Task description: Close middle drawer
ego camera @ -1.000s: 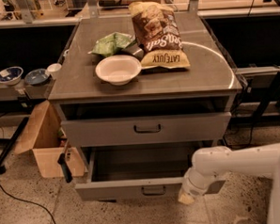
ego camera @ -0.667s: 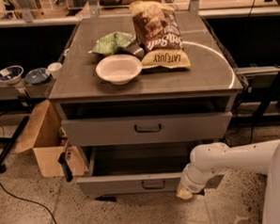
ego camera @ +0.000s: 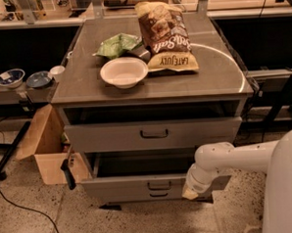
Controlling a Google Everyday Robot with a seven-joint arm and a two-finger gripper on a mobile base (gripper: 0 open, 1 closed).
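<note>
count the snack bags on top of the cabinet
2: a brown chip bag right of centre, and a green bag to its left, behind the white bowl. None seems hidden. The gripper is low, at the middle drawer front.

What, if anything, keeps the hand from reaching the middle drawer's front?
Likely nothing, so yes: the hand sits by the right end of the pulled-out middle drawer, apparently against its front, with no object between them.

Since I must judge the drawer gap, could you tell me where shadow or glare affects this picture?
Camera view: warm, dim light; deep shadow fills the box of the middle drawer; a curved glare arc crosses the tabletop on its right side; the gripper, at the right of that drawer's front, is lit.
</note>
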